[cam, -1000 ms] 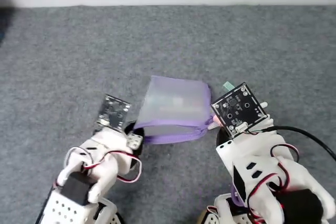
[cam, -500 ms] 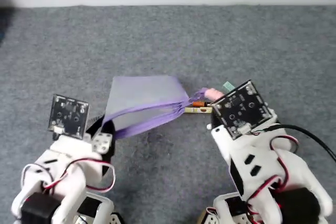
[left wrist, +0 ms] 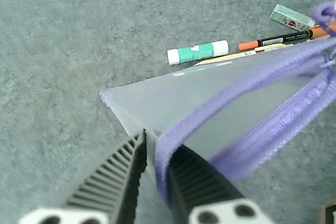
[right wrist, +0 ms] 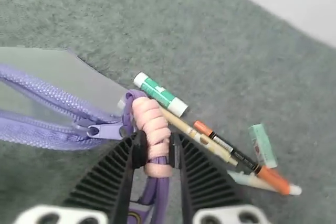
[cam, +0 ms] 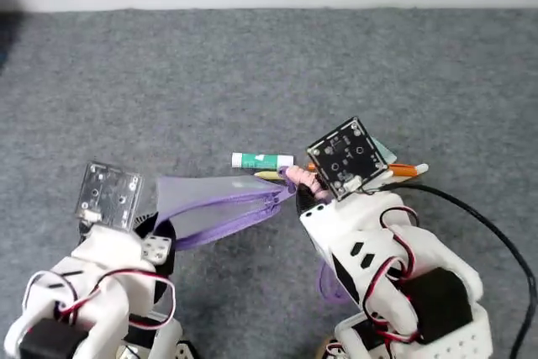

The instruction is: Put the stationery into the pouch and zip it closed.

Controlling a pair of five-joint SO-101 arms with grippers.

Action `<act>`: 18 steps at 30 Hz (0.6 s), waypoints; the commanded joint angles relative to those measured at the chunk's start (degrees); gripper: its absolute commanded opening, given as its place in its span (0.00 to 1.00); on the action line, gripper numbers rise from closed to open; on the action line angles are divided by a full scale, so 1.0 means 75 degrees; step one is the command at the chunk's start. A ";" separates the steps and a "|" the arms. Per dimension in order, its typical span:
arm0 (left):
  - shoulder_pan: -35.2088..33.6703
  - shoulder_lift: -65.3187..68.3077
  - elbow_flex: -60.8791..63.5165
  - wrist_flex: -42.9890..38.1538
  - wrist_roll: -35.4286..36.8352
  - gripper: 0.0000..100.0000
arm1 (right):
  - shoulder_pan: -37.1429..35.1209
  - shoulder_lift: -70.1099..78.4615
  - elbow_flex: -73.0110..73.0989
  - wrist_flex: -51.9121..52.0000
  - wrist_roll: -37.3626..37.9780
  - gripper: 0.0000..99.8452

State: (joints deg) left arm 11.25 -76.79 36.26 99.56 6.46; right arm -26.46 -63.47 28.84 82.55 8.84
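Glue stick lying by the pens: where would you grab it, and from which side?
Around the middle of the glue stick, coming straight down and closing across its round barrel. It lies flat on the carpet, and a pencil sits close beside one end.

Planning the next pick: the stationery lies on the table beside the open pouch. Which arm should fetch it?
Right, probably. The right gripper, jaws shut on the pink zipper pull, sits beside the glue stick and orange pen. The left gripper clamps the pouch at its far end, away from them.
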 commanded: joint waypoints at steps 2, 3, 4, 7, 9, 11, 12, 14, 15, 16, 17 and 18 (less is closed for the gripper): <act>0.0000 0.1020 -0.0041 -0.0117 0.0527 0.01 | -0.0053 0.0111 -0.0305 0.1084 -0.0785 0.20; 0.0000 0.1231 -0.0041 -0.0117 0.0668 0.01 | -0.0041 0.0123 -0.0504 0.1424 -0.0996 0.22; 0.0000 0.1418 -0.0041 -0.0117 0.0832 0.01 | -0.0029 0.0123 -0.0703 0.1717 -0.1184 0.22; 0.0000 0.1758 -0.0064 -0.0117 0.1172 0.01 | -0.0018 0.0123 -0.1184 0.2444 -0.1536 0.20; 0.0000 0.1747 -0.0041 -0.0117 0.1219 0.01 | 0.0076 0.0123 -0.1266 0.2702 -0.1676 0.19; 0.0000 0.1688 -0.0041 -0.0117 0.1219 0.01 | 0.0522 0.0135 -0.1289 0.2690 -0.1676 0.18; 0.0000 0.1641 -0.0041 -0.0117 0.1219 0.01 | 0.0791 0.0135 -0.1289 0.2678 -0.1664 0.17; -0.0012 0.1571 -0.0041 -0.0117 0.1231 0.01 | 0.1213 0.0147 -0.1254 0.2655 -0.1664 0.16; -0.0129 0.1524 -0.0041 -0.0117 0.1231 0.01 | 0.1412 0.0217 -0.1242 0.2667 -0.1664 0.17; -0.0328 0.1512 -0.0041 -0.0117 0.1231 0.01 | 0.1577 0.0334 -0.1242 0.2667 -0.1664 0.17; -0.0551 0.1512 -0.0041 -0.0176 0.1231 0.01 | 0.1764 0.0510 -0.1242 0.2667 -0.1664 0.17; -0.0797 0.1512 -0.0029 -0.0234 0.1231 0.01 | 0.1975 0.0744 -0.1242 0.2655 -0.1664 0.17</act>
State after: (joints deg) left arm 8.97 -66.15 35.82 99.12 14.37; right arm -15.82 -61.71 21.89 100.48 -3.03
